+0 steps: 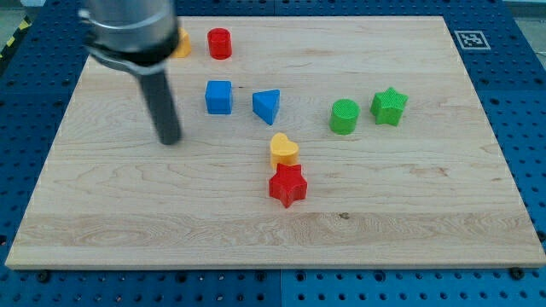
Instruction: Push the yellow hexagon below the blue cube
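at the wooden desk's (384, 213) top left, a yellow plastic hexagon (182, 43), seemingly half hidden, looks light and slidable; push its upper edge. my tip (171, 141) sits left of the blue cube (218, 97); no gripper shows.

The surface (409, 213) is pale wood with a fine lengthwise grain, smooth and matt, with a small dark knot near its lower middle. It lies on a blue base (520, 128) of what looks like painted metal, dotted with holes. The rod (162, 107) looks dark and slightly glossy. The blue cube (218, 96), red star (287, 185), green star (389, 106) and green cylinder (344, 116) look like matt plastic with faintly ribbed, layered faces. The yellow heart (283, 150) looks the same.
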### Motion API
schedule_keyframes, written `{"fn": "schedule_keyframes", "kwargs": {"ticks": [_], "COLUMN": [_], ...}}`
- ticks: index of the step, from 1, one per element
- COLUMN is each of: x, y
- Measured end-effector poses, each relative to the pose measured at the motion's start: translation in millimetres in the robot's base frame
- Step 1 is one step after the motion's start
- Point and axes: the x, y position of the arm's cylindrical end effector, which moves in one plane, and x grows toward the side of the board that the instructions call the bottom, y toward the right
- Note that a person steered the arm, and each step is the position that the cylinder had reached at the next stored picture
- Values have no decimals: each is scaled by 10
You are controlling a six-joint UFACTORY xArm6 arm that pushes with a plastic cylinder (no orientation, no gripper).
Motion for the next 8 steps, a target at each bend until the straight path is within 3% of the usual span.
{"fn": "schedule_keyframes", "kwargs": {"ticks": [1,3,5,8], "x": [-541,-2012,-2173,-2184], "y": [-663,-360,456,-77]}}
